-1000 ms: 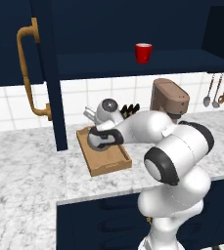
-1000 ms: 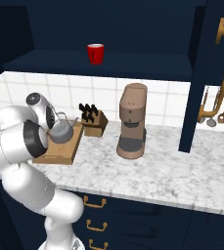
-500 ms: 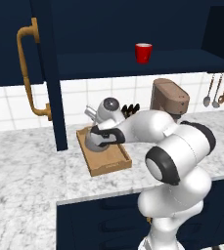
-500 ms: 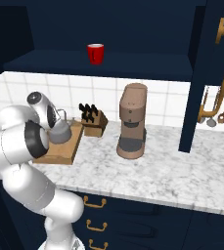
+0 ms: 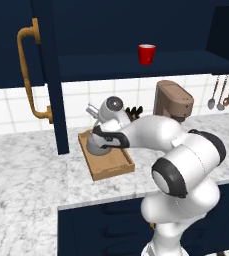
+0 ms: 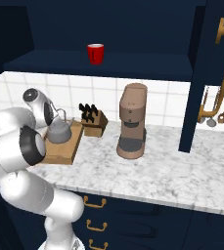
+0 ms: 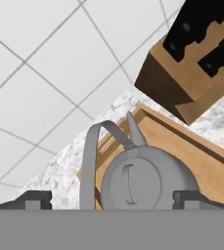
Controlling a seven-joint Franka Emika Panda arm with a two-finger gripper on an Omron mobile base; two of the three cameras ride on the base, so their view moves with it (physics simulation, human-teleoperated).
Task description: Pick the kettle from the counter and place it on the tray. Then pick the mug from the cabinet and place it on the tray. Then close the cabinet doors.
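Observation:
The grey kettle (image 5: 98,145) (image 6: 59,132) (image 7: 143,180) stands upright on the wooden tray (image 5: 111,168) (image 6: 64,151) (image 7: 211,171), at its far end. My gripper (image 5: 104,134) (image 7: 112,197) is open just above it. Its fingertips (image 7: 33,197) stand wide on either side of the kettle body and do not touch it. The red mug (image 5: 146,54) (image 6: 95,53) sits on the shelf of the navy cabinet (image 5: 136,67). Both cabinet doors (image 5: 41,75) (image 6: 206,73) are swung open. The tray rests on the marble counter (image 5: 26,185) (image 6: 172,171).
A wooden knife block (image 6: 94,119) (image 7: 191,73) stands just to the right of the tray's far end, near the tiled wall. A brown coffee machine (image 5: 172,100) (image 6: 132,122) is to its right. Utensils (image 5: 221,92) hang on the wall farther right. The open left door hangs close to the tray's left side.
The hand has lifted slightly up and away from the kettle. The kettle stays put on the tray.

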